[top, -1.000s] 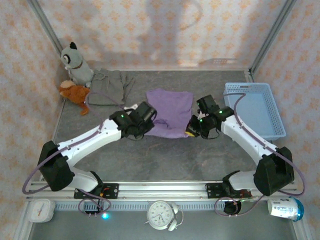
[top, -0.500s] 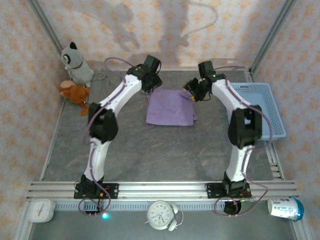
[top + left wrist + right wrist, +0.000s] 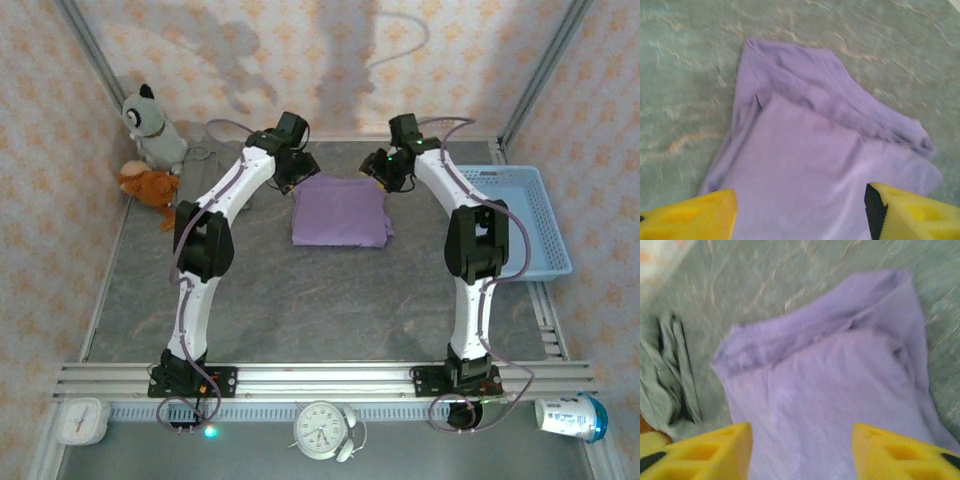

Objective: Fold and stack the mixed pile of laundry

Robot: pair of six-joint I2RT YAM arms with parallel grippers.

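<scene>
The lavender-purple garment (image 3: 340,212) lies folded into a rough rectangle in the middle of the far half of the table. Both arms are stretched out to its far edge. My left gripper (image 3: 294,172) hovers over the far left corner, open, with its yellow fingers (image 3: 690,215) apart above the cloth (image 3: 805,165). My right gripper (image 3: 383,172) hovers over the far right corner, also open, with nothing between its fingers (image 3: 900,452) but the cloth (image 3: 825,390) below. The taupe garment (image 3: 670,375) lies crumpled to the left of the purple one.
A light blue slatted basket (image 3: 510,215) stands at the right. A grey plush (image 3: 150,125) and an orange plush (image 3: 148,185) sit in the far left corner. A clock (image 3: 322,428), a white timer (image 3: 82,420) and a can (image 3: 570,415) lie beyond the near rail.
Both arms swung from the purple garment's near edge to its far edge, folding it over. Both grippers went from shut to open and let the cloth go.
</scene>
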